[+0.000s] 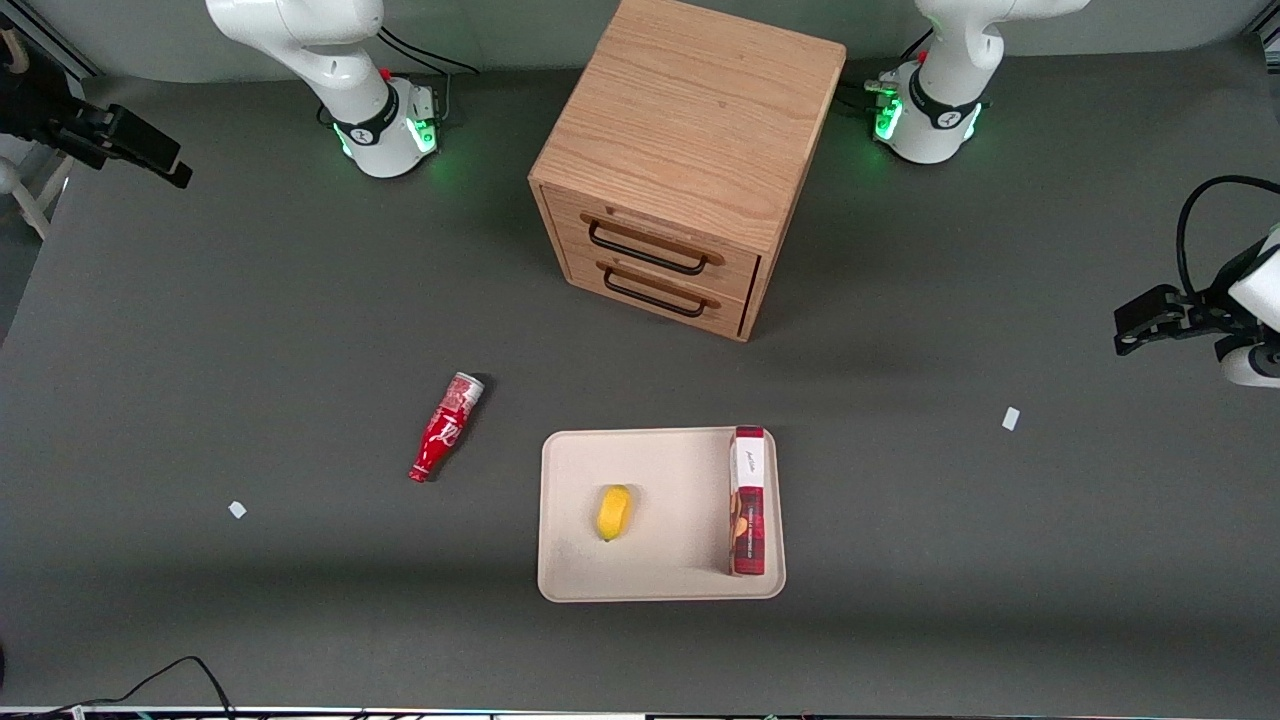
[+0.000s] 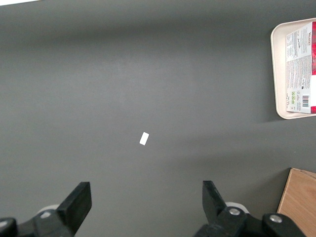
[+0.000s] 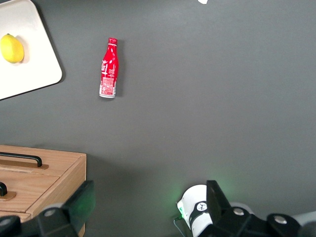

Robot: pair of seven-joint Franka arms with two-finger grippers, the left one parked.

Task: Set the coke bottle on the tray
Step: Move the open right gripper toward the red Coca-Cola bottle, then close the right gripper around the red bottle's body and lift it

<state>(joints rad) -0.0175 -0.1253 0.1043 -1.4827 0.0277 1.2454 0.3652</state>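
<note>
We are looking at a task that is only just getting under way. The coke bottle [image 1: 446,427] is lying on its side on the dark worktop [image 1: 250,300], beside the tray [image 1: 570,590] toward the working arm's end and clearly apart from its rim, with its cap pointing nearer to the front camera and its silver base pointing toward the wooden cabinet [image 1: 690,150].

Our hand [image 1: 135,150] is hanging high near the working arm's edge of the worktop, well apart from the bottle, and its two fingers are standing spread wide with nothing between them (the wrist view shows bare worktop in the gap).

The tray is already carrying a yellow lemon [image 1: 614,512] near its middle and a red-and-white box [image 1: 748,500] standing along the rim toward the parked arm's end. That is leaving a bare strip of tray on the bottle's side of the lemon, which we are judging roomy enough for the bottle.

So nothing is done yet: we are still facing the approach, the grasp across the bottle's slim body, the lift, the carry over the low rim and the release.
</note>
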